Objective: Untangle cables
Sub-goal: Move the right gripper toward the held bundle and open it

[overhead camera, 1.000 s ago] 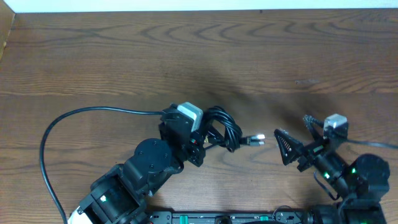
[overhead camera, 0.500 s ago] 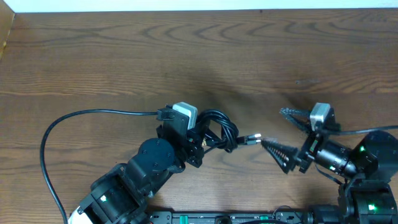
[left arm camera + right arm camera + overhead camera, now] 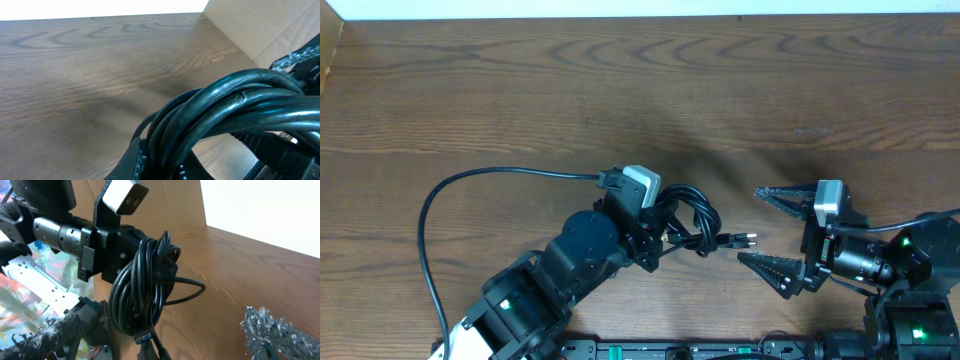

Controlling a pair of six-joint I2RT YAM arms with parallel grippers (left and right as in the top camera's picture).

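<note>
The cables are a bundle of coiled thin black cords (image 3: 688, 222) near the table's middle front. One plug end (image 3: 744, 239) sticks out to the right. My left gripper (image 3: 655, 232) is shut on the bundle; in the left wrist view the cords (image 3: 225, 107) run between its jaws (image 3: 165, 167). My right gripper (image 3: 768, 232) is open, its two fingers spread wide just right of the plug end. In the right wrist view the bundle (image 3: 142, 287) hangs ahead of the gripper (image 3: 165, 342), with a blue plug (image 3: 144, 338) at its lower end.
A thicker black wire (image 3: 470, 190) loops from the left arm over the table's left side. The table's back edge meets a white wall. A cardboard wall (image 3: 260, 25) stands at the side in the left wrist view.
My left gripper has moved right with the bundle. My right gripper has turned toward the bundle, its fingers now level with the plug end.
</note>
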